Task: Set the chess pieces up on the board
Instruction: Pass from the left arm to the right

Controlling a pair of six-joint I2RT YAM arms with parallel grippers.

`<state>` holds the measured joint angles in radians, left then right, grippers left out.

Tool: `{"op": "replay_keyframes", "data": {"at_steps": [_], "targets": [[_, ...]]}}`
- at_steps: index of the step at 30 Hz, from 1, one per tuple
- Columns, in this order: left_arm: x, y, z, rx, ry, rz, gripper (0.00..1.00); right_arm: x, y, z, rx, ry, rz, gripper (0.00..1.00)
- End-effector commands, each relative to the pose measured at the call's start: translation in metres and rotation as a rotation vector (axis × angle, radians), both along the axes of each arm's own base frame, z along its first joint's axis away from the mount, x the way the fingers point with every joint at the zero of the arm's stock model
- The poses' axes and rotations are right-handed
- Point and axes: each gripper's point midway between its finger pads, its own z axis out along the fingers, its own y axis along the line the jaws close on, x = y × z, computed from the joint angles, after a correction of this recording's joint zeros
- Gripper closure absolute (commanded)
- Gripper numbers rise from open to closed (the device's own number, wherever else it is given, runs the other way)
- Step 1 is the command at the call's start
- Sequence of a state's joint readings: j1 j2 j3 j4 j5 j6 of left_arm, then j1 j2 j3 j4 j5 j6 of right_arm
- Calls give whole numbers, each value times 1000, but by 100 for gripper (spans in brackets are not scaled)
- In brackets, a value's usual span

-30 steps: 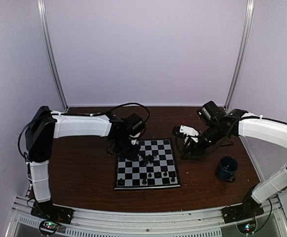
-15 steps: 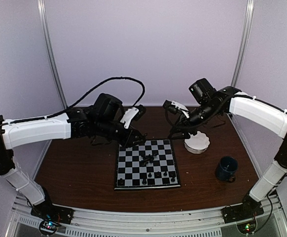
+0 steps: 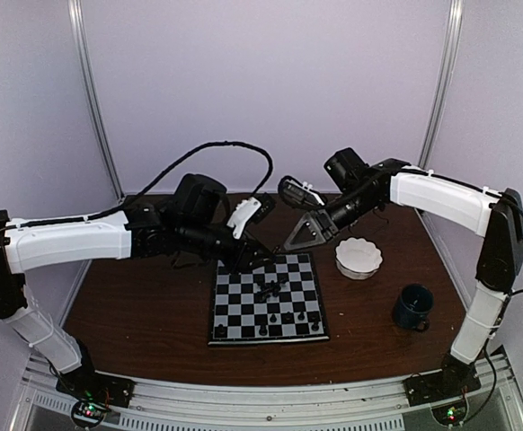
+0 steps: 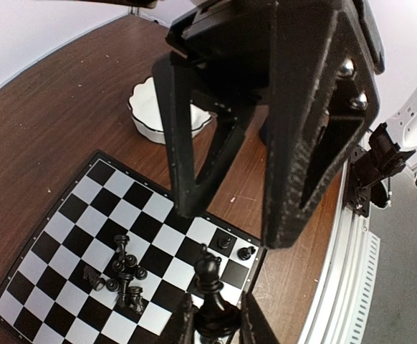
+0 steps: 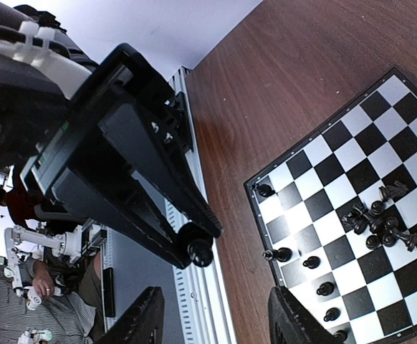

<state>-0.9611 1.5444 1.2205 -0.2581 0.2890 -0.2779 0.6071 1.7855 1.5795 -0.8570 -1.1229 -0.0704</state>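
Not far along, by the look of it. Can count five or six of the chess pieces (image 5: 310, 262) standing up straight in a row along one edge of the board (image 5: 316, 154), at the lower right of the right wrist picture. Can see a little heap (image 3: 266, 289) of more near the middle of the board in the top picture, tipped over and pointing every which way. Left to do, most likely: picking those up one by one and standing each on its own square.

Gripping one piece (image 4: 209, 278) tight in the left gripper (image 4: 214, 324), at the bottom of the left wrist picture, up in the air over the board. Long way running up and down that picture, head toward the top, foot tucked between the fingers (image 4: 185, 322).

In the upper middle of the top picture, the right gripper (image 3: 302, 235): partly open, nothing in it.

Right of the board, a white bowl (image 3: 359, 258); lower right, a dark blue mug (image 3: 412, 306).
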Motion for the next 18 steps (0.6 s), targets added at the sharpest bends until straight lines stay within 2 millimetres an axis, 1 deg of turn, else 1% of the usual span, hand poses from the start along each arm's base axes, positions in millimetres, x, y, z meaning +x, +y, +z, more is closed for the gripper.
{"op": "replay_keyframes", "data": {"at_steps": [1,6,11,18], "targets": [[-3,-10,18,-60,-50,-37,82,-4,11,17,73,66,8,48],[-5,-12,22,-68,-56,-47,82,-3,16,17,78,74,7,50],[-7,-13,21,-71,-53,-51,82,-3,20,14,77,86,5,53],[-8,-14,24,-76,-61,-50,82,-10,27,9,69,105,23,60]]}}
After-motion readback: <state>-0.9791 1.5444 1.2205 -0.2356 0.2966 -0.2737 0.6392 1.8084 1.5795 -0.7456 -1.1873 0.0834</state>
